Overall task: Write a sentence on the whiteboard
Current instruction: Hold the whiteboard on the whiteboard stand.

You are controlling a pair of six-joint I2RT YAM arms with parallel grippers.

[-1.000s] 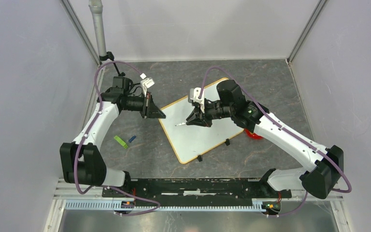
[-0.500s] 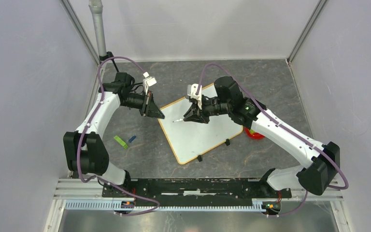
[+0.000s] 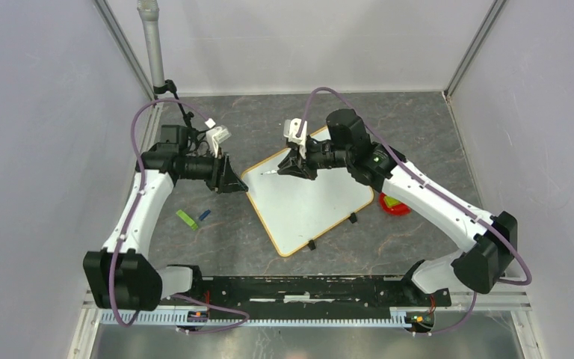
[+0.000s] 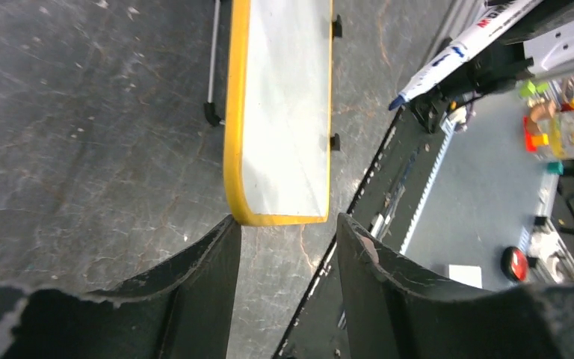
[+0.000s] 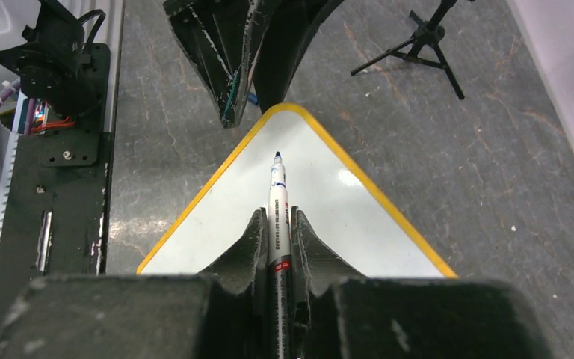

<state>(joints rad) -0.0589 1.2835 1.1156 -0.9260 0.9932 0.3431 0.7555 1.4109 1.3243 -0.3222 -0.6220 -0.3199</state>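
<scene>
A mottled grey stone-look surface (image 3: 433,127) lies between pale lilac walls (image 3: 45,112). The flat white rectangular whiteboard with an orange-yellow frame (image 3: 314,209) rests at its centre, turned at an angle. The left gripper (image 3: 241,185) sits just off the board's left corner with its fingers spread wide. The right gripper (image 3: 282,170) has its fingers clamped on a white, blue-tipped marker (image 5: 277,196) above that same corner. A second ago the marker pointed nearer the board's middle.
</scene>
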